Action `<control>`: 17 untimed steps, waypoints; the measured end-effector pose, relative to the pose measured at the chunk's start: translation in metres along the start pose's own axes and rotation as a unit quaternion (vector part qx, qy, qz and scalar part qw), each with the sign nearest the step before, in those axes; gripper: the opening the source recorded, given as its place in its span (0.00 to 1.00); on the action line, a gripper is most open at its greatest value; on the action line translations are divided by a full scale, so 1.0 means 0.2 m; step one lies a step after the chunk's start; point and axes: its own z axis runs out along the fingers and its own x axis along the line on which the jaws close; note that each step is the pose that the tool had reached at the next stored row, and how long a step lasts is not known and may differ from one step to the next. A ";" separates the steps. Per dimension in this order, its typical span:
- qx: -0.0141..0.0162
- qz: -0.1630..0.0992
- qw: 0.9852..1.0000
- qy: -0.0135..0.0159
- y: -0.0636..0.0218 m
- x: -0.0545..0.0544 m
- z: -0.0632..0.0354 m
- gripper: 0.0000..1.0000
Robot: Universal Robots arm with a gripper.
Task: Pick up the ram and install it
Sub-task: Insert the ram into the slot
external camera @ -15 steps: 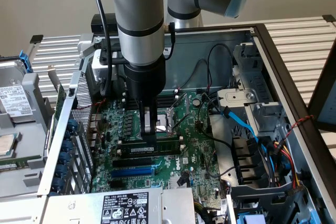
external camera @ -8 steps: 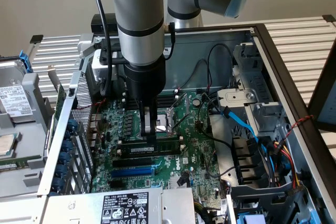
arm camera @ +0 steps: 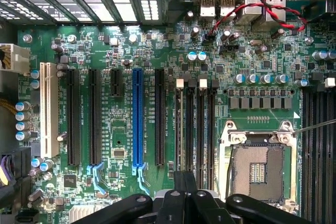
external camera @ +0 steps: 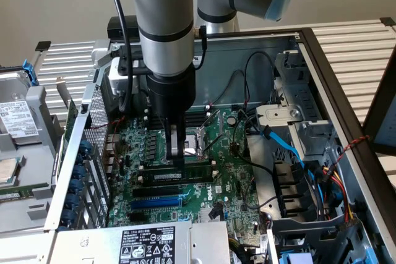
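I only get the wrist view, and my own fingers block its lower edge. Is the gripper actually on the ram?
Observer: Yes. In the exterior view the gripper is shut on the ram, gripping its upper edge about midway along.
Operator: How does the stick lie against the blue slot?
Observer: Roughly parallel to the blue slot, with a long black slot between them.
Operator: Anything close to the arm?
Observer: A black cable hangs down beside the arm, on the exterior view's left.
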 end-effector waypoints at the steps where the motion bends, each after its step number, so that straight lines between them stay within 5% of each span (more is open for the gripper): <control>1: 0.000 0.000 1.000 0.000 -0.001 0.00 0.000 0.11; 15: 0.000 0.000 1.000 0.001 -0.004 -0.01 -0.021 0.11; 17: 0.000 0.000 1.000 0.005 -0.004 -0.01 -0.021 0.11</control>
